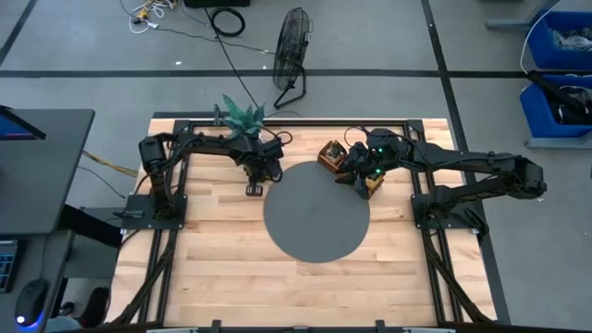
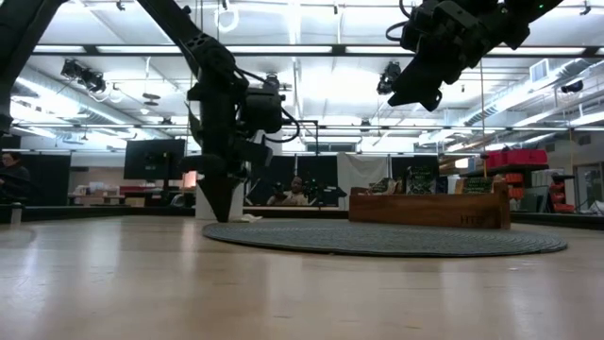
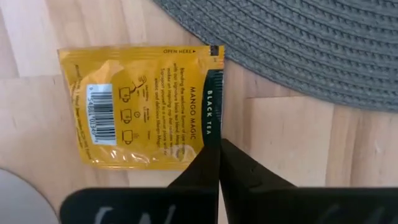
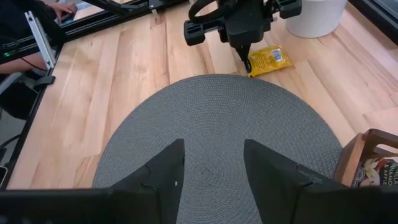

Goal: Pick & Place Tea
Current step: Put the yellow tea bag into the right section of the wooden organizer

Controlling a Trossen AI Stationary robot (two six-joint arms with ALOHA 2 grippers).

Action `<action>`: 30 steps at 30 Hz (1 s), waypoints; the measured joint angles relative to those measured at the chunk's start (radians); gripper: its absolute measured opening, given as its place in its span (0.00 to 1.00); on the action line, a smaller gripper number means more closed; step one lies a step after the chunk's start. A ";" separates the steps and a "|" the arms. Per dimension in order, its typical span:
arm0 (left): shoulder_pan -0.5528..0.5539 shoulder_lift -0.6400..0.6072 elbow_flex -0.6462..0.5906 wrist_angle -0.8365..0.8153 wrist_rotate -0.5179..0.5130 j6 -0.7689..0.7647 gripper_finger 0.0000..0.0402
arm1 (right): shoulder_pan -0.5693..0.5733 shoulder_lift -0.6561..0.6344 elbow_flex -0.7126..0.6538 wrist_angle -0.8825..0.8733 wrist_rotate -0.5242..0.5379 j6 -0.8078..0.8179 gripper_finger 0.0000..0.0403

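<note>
A yellow tea packet [image 3: 134,106] with a black band along one edge lies on the bare wood just off the round grey mat [image 1: 317,217]; it also shows in the right wrist view [image 4: 268,60]. My left gripper [image 3: 218,146] stands on the table over that banded edge, pointing down, shut on nothing. My right gripper [image 4: 211,163] is open and holds nothing. It hangs raised over the mat's right rim [image 1: 366,178], next to the brown wooden tray [image 1: 340,163]. That tray holds more packets [image 4: 373,171]. My left gripper has nothing between its two shut fingers [image 3: 199,168]. It comes from above, pointing down, at the side of the packet nearest the mat. The packet lies flat on the wood.
A potted green plant [image 1: 242,117] in a white pot [image 4: 314,15] stands just behind my left gripper at the table's far edge. The tray [image 2: 429,208] sits on the mat's far right rim. A fan [image 1: 294,46] stands on the floor beyond. A person's hands [image 4: 59,7] show off the table.
</note>
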 joint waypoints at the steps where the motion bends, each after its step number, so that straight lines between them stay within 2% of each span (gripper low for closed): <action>1: -0.005 -0.005 0.003 -0.005 -0.013 -0.005 0.01 | 0.000 0.000 0.000 0.000 0.000 -0.005 0.43; 9: -0.036 -0.081 0.036 -0.021 -0.071 -0.041 0.01 | 0.000 0.000 0.000 0.000 0.000 -0.014 0.43; 13: -0.036 -0.086 0.041 -0.018 -0.073 -0.020 0.07 | 0.000 0.000 0.000 0.001 0.000 -0.015 0.43; 17: -0.029 -0.079 0.039 -0.011 -0.066 0.033 0.23 | 0.000 0.000 0.000 0.003 0.000 -0.015 0.43; 25: 0.016 -0.067 0.041 -0.006 -0.063 0.044 0.64 | 0.000 0.000 0.000 0.007 0.000 -0.016 0.43; 30: 0.035 -0.045 0.041 -0.022 -0.047 0.045 0.78 | 0.000 0.000 0.000 0.008 0.000 -0.017 0.43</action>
